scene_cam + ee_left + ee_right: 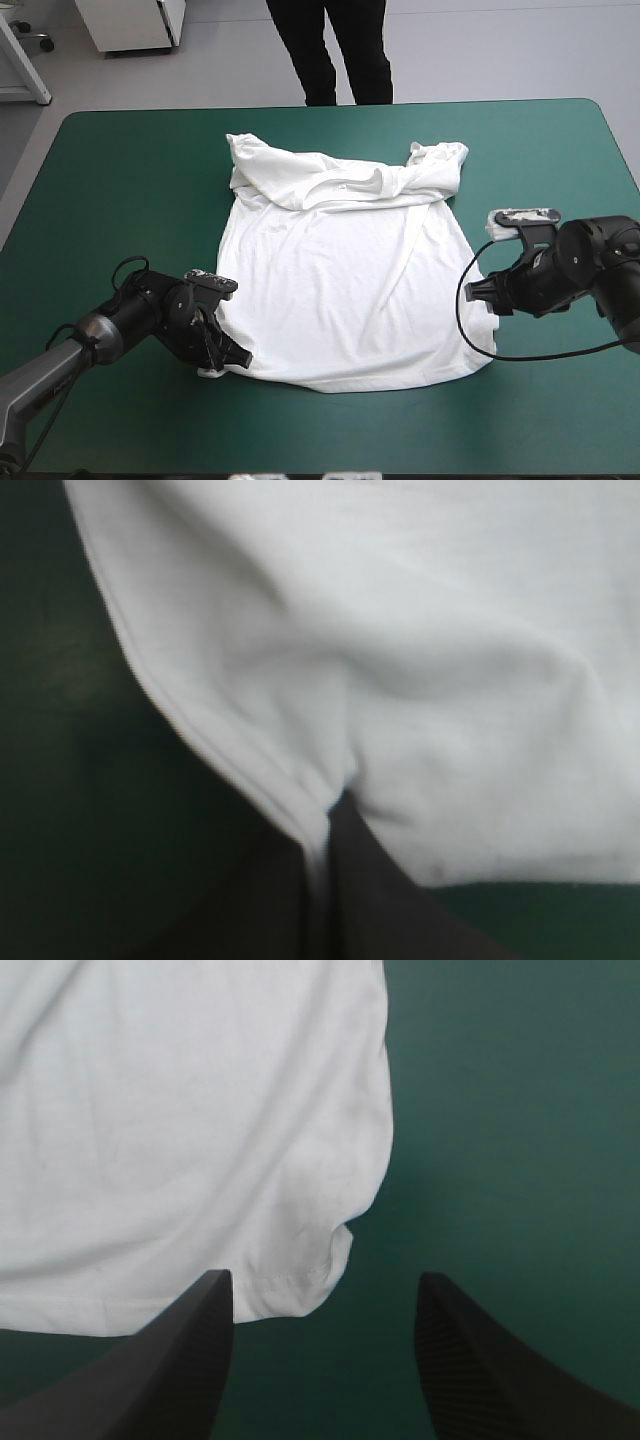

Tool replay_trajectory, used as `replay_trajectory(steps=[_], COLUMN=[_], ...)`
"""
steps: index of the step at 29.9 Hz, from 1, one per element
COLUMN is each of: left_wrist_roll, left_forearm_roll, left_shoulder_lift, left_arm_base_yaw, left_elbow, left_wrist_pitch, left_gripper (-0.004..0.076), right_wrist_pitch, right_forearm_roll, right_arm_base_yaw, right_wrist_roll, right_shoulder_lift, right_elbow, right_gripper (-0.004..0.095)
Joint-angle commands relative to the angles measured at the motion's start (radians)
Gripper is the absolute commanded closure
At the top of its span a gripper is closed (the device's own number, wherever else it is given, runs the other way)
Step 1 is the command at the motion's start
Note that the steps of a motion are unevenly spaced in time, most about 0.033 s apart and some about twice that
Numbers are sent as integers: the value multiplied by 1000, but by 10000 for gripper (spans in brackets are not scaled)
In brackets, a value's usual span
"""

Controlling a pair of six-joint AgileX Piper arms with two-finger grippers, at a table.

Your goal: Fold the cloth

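Note:
The white T-shirt (pixel 350 290) lies spread on the teal-green cover, its hem toward the near edge. Its collar and sleeves are bunched in a crumpled fold (pixel 345 180) at the far end. My left gripper (pixel 228 362) sits low at the hem's left corner, shut on the T-shirt. In the left wrist view the cloth (pixel 450 670) puckers into the meeting black fingers (pixel 380 900) of that gripper (pixel 335 805). My right gripper (pixel 478 295) stands open at the shirt's right side. In the right wrist view the shirt's corner (pixel 300 1280) lies just ahead of that gripper (pixel 322 1278), between the spread fingers.
Bare teal-green cover (pixel 130 190) runs wide to the left and right of the shirt. The table's near edge (pixel 400 470) lies a short way behind the hem and both arms.

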Motion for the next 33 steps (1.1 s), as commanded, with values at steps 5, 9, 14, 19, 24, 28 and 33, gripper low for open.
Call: replay_trajectory(steps=[5,9,14,19,24,28,33], left_wrist_roll=[-10,-10,-10,-10,-10,-10,-10], left_forearm_roll=[-101,-99,-100,-100,-96,-87,-51], left_shoulder_lift=[13,13,13,13,13,10,-8], left_arm_base_yaw=[-17,-17,-17,-17,-17,-16,-16], left_elbow=[4,4,4,4,4,-32,-167], left_wrist_pitch=[-43,-41,-39,-38,-50,-56,-43], left_gripper=[733,733,733,733,733,733,733], right_wrist_pitch=[-199,-242,-285,-282,-266,-251,-229], right_forearm_roll=[60,46,37,44,90,132,120], right_arm_base_yaw=[-5,-5,-5,-5,-5,-5,-5], right_wrist_roll=[2,2,6,6,4,-46,-59], right_shoulder_lift=[28,82,175,267,300,276,194], right_elbow=[129,155,160,162,162,158,91], right_gripper=[385,385,395,395,600,911,925])
